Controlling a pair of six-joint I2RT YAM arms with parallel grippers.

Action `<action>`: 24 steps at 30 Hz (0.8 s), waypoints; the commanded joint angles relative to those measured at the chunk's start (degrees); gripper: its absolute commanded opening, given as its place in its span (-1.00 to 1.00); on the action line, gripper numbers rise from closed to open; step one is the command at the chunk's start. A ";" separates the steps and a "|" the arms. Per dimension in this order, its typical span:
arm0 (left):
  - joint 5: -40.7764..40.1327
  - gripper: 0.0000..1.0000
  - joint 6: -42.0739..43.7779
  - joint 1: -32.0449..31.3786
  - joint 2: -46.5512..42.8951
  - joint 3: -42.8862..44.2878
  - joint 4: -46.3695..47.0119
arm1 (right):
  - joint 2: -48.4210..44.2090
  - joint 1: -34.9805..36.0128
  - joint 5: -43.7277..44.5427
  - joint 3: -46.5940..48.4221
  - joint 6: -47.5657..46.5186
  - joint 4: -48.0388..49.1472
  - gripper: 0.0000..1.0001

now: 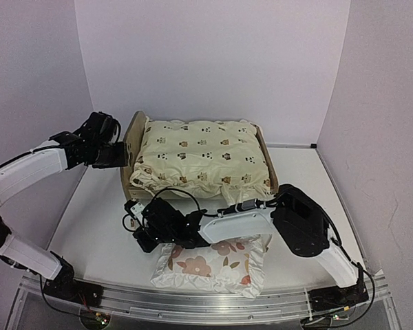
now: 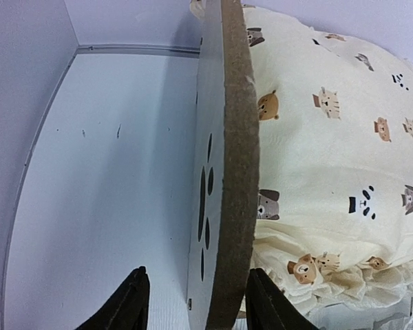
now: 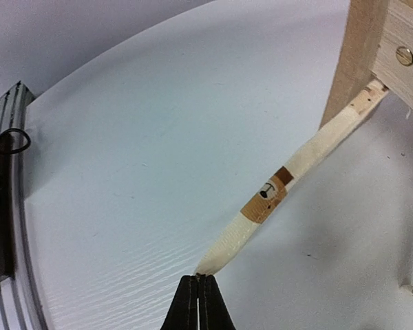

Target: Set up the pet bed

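The pet bed (image 1: 133, 135) stands at the back middle of the table, its wooden headboard (image 2: 235, 158) with paw-print cutouts facing left. A cream cushion (image 1: 203, 158) printed with small animals fills it. My left gripper (image 1: 120, 157) straddles the headboard's edge, open, with its fingers (image 2: 132, 302) on either side and a gap on the outer side. My right gripper (image 3: 204, 278) is low in front of the bed's near left corner. It is shut on the tip of the cushion's tie string (image 3: 275, 192), which runs taut from under the bed leg (image 3: 361, 55).
A small white ruffled pillow (image 1: 217, 265) with red-brown flowers lies near the front edge, under the right forearm. White walls close in the table on the left, back and right. A metal rail (image 1: 193, 302) runs along the near edge.
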 commanded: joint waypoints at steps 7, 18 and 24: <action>5.37 0.64 -4.25 0.15 -10.47 -3.94 -5.52 | -9.11 1.80 -7.84 -4.40 1.64 -0.91 -1.00; 16.31 0.31 -11.21 -0.25 -19.24 -16.86 -5.83 | -16.05 2.15 -15.99 -8.19 3.32 -1.75 -1.00; 25.48 0.13 -12.78 -0.42 -19.96 -23.15 -1.35 | -17.58 2.16 -19.55 -8.54 3.52 -1.76 -1.00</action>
